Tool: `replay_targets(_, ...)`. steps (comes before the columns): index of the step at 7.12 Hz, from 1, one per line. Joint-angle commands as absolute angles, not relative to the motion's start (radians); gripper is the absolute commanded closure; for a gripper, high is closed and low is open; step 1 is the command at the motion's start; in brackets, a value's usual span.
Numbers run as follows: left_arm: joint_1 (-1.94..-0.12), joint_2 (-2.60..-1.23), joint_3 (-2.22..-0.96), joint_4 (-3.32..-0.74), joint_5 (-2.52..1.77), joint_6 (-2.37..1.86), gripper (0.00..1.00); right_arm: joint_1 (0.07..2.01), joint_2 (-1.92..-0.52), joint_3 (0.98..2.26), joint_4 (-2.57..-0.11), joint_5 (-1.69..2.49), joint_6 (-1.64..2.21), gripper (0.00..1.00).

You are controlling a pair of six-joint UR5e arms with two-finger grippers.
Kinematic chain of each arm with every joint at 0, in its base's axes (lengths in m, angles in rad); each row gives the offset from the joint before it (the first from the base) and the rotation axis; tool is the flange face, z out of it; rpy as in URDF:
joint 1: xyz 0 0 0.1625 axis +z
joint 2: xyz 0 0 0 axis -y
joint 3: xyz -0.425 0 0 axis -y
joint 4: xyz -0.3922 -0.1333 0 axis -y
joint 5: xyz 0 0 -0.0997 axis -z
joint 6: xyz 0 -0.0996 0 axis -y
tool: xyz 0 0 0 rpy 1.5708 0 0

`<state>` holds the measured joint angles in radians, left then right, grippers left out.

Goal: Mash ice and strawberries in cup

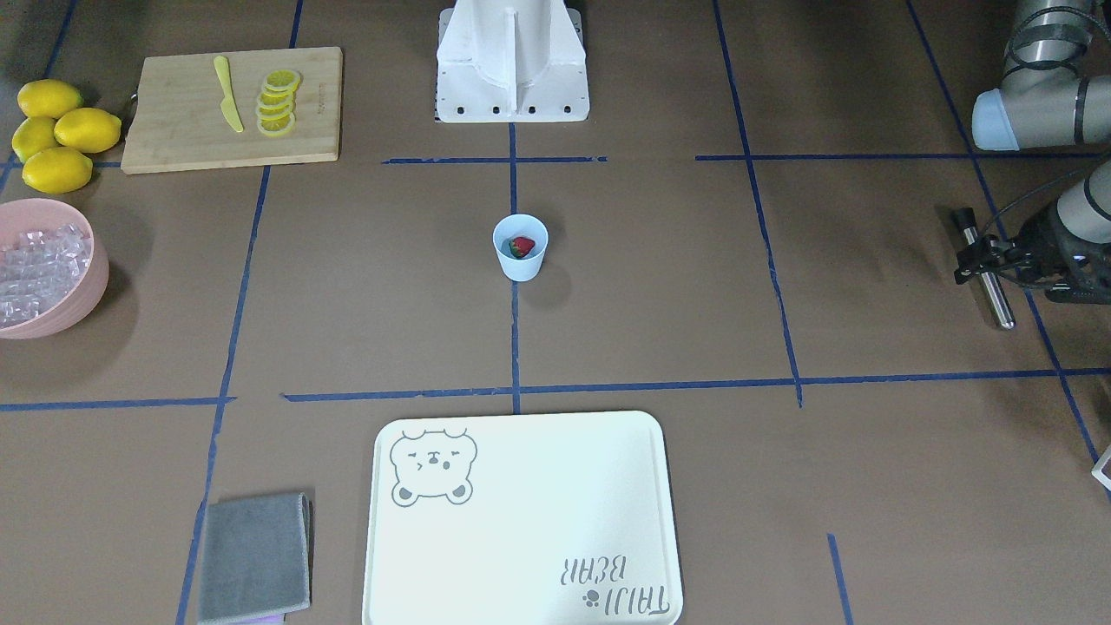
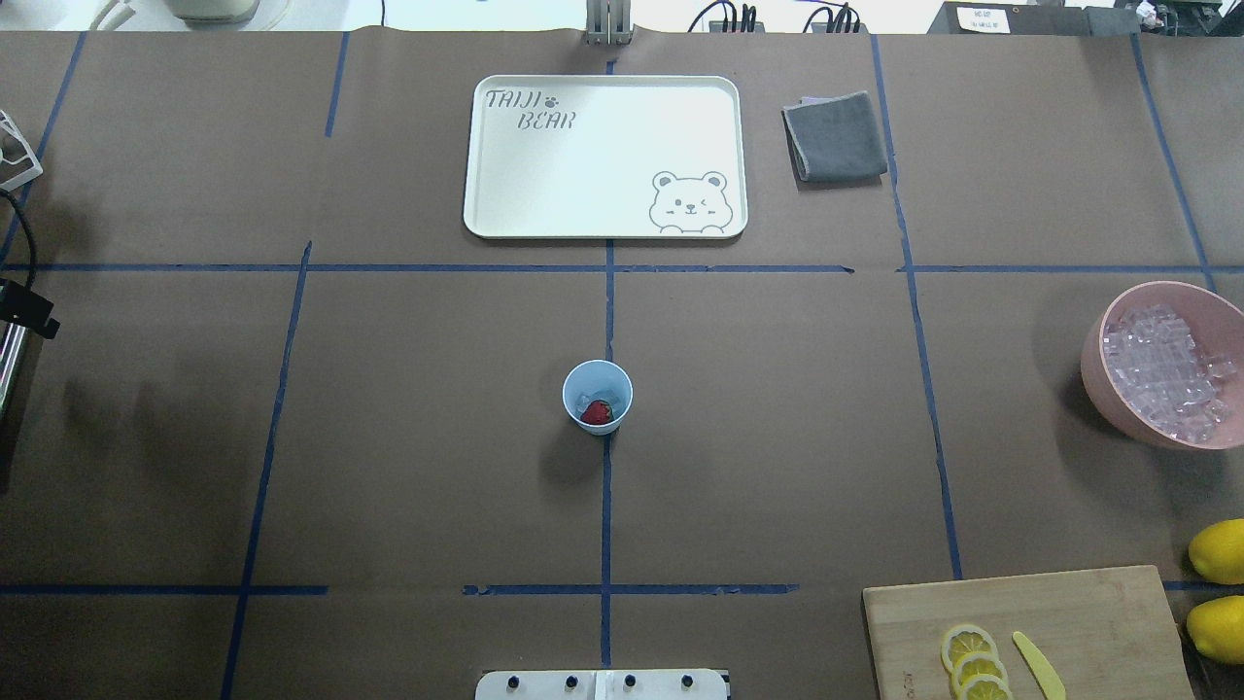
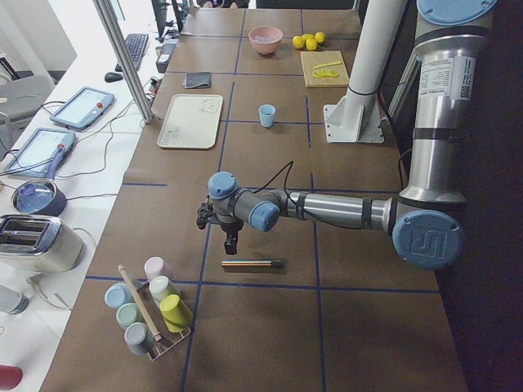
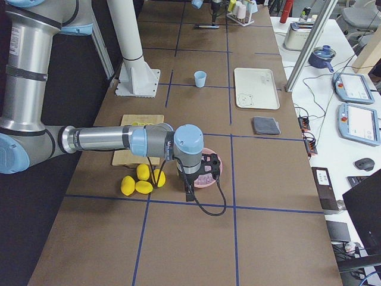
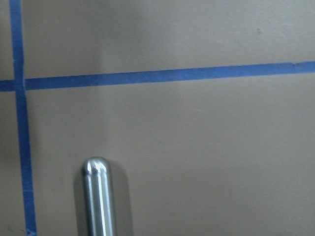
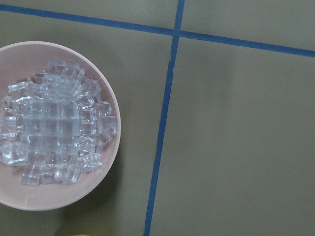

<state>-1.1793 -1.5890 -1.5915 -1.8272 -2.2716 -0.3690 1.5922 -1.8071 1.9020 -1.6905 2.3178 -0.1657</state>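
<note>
The pale blue cup (image 1: 521,265) stands at the table's middle; it also shows in the overhead view (image 2: 570,394). In it lie a red strawberry (image 1: 522,246) (image 2: 597,413) and a little ice (image 2: 593,396). A metal rod (image 1: 996,299) (image 3: 253,264) lies on the table far to my left. My left gripper (image 1: 976,259) (image 3: 230,245) hovers just above the rod, looks open and is not holding it. The rod's rounded end (image 5: 98,196) shows in the left wrist view. My right gripper (image 4: 190,185) hangs beside the pink bowl (image 6: 106,162) of ice (image 6: 54,123); it is open.
Several lemons (image 1: 56,134) and a wooden board (image 1: 174,130) with lemon slices and a yellow knife sit near the bowl. A white tray (image 2: 603,194) and grey cloth (image 2: 836,136) lie on the far side. A rack of cups (image 3: 151,314) stands at the left end.
</note>
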Motion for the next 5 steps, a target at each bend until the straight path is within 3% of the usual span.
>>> replay_targets(1, -1.355, -1.642, -1.675, -1.467, -2.264, -0.006, 0.00, 1.592, -1.809, 1.902, -1.690, 2.318, -0.166, 0.00)
replay_targets(5, -1.639, -1.599, -1.629, -1.443, -2.461, 0.097, 0.00, 1.592, -1.809, 1.902, -1.690, 2.318, -0.164, 0.00)
